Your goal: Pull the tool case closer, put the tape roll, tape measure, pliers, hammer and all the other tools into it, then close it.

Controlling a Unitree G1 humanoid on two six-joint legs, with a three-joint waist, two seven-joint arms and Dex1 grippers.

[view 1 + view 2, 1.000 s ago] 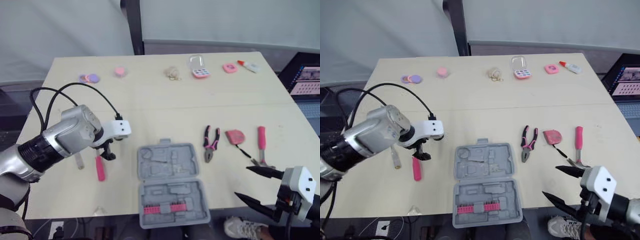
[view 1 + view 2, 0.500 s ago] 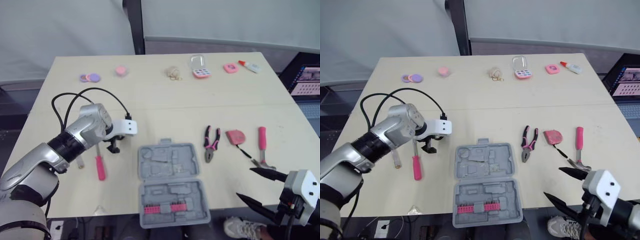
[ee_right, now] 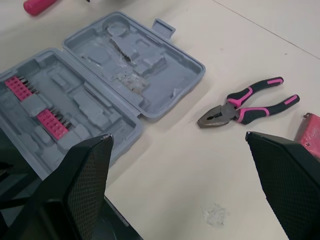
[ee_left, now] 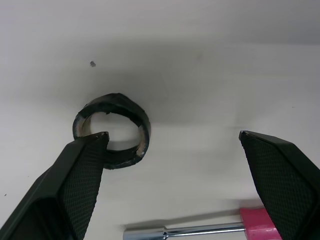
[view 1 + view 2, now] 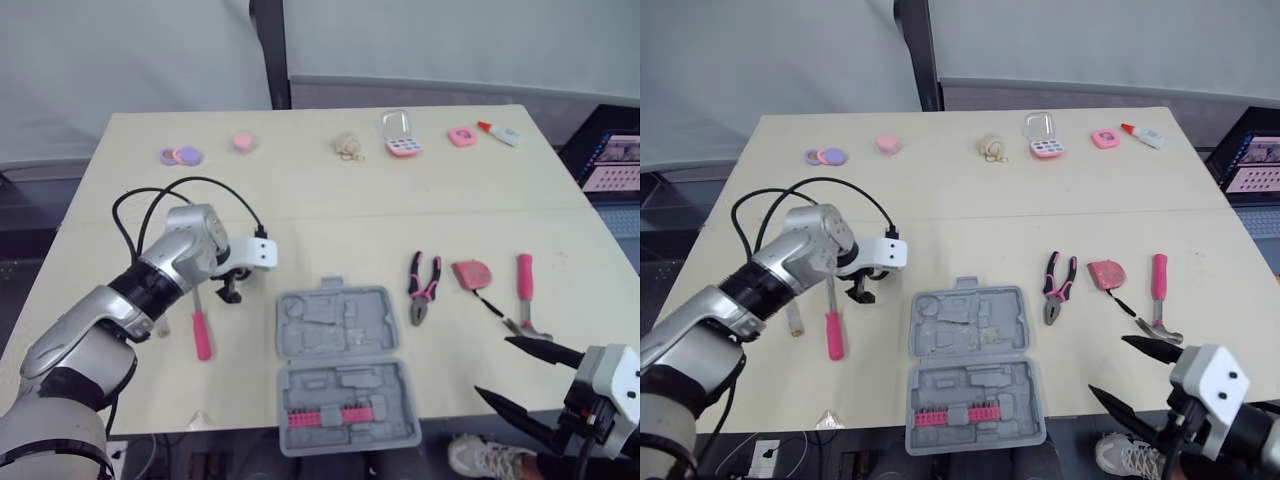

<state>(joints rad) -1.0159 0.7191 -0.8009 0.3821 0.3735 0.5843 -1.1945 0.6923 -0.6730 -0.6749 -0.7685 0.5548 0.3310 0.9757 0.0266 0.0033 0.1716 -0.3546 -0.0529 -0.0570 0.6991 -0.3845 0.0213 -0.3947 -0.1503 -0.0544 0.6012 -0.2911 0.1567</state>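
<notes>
Left tool: spread wide, low over the counter. Tape roll: flat, hole up, off-centre in that gap, toward one finger; screwdriver just beside. Right tool: also spread, well apart by the hammer, so left nearer. Roll's near rim covered by that finger; contact unclear.

We count one tool case, one pair of pliers, one tape measure, one hammer, one pink-handled screwdriver and one black tape roll
</notes>
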